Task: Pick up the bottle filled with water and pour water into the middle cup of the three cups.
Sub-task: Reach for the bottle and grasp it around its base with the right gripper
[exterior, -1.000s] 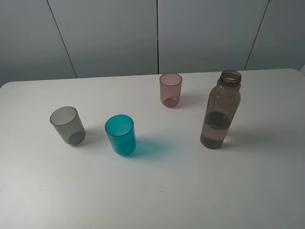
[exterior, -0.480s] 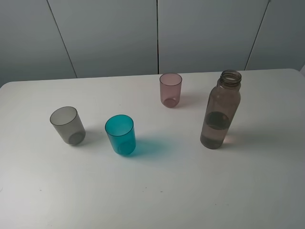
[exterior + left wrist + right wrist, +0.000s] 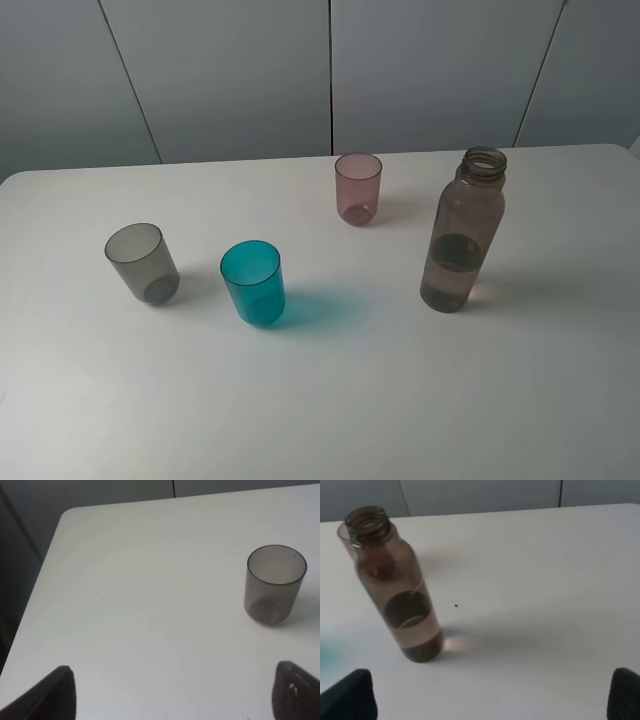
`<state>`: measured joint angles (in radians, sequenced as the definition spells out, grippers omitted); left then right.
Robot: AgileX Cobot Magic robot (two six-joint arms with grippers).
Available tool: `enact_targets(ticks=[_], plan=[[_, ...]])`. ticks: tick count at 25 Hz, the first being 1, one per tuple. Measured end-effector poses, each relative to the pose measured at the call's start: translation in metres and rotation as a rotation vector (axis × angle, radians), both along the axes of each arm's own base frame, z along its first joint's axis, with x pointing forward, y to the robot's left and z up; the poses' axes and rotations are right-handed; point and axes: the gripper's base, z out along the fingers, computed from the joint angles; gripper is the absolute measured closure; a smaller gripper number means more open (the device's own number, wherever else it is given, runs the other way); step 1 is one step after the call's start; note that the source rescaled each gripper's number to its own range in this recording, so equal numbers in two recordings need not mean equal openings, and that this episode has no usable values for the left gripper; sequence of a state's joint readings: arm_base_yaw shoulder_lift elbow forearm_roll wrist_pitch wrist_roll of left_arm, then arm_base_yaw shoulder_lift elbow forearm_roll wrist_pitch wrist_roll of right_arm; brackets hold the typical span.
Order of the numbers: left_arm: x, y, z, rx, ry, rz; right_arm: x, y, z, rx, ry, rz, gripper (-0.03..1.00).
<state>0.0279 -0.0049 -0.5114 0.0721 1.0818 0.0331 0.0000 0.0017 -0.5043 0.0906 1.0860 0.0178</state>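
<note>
The brownish-pink bottle (image 3: 463, 232) stands upright and uncapped at the right of the white table (image 3: 400, 400), about a third full of clear water (image 3: 447, 285). It also shows in the right wrist view (image 3: 395, 585). The three cups stand in a row: smoky grey (image 3: 142, 262), teal-blue middle cup (image 3: 253, 282), pinkish-mauve (image 3: 358, 187). No gripper shows in the high view. My left gripper (image 3: 172, 692) is open and empty, short of the grey cup (image 3: 274, 584). My right gripper (image 3: 490, 697) is open and empty, short of the bottle.
Grey wall panels (image 3: 330, 70) stand behind the table's far edge. The table's left corner and edge (image 3: 52, 535) show in the left wrist view. The teal cup casts a teal glow on the table (image 3: 320, 308).
</note>
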Motion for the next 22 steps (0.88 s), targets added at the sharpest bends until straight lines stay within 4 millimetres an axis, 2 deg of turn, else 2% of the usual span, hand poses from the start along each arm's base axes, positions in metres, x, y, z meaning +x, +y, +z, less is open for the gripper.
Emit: enact_targets(ticks=[3,5,9,12,17,22], plan=[[0.0,0.0,0.0,0.0,0.0,0.0,0.003,0.0,0.014,0.007,-0.053,-0.001,-0.03],[0.0,0.0,0.0,0.0,0.0,0.0,0.015,-0.002,0.027,-0.012,-0.075,-0.019,-0.03],[0.0,0.0,0.0,0.0,0.0,0.0,0.051,-0.003,0.054,-0.019,-0.083,-0.03,-0.03],[0.0,0.0,0.0,0.0,0.0,0.0,0.085,-0.002,0.061,-0.036,-0.043,-0.004,-0.03],[0.0,0.0,0.0,0.0,0.0,0.0,0.133,0.007,0.044,-0.112,0.097,0.117,-0.03],[0.0,0.0,0.0,0.0,0.0,0.0,0.158,0.037,0.02,-0.173,0.202,0.333,-0.03]])
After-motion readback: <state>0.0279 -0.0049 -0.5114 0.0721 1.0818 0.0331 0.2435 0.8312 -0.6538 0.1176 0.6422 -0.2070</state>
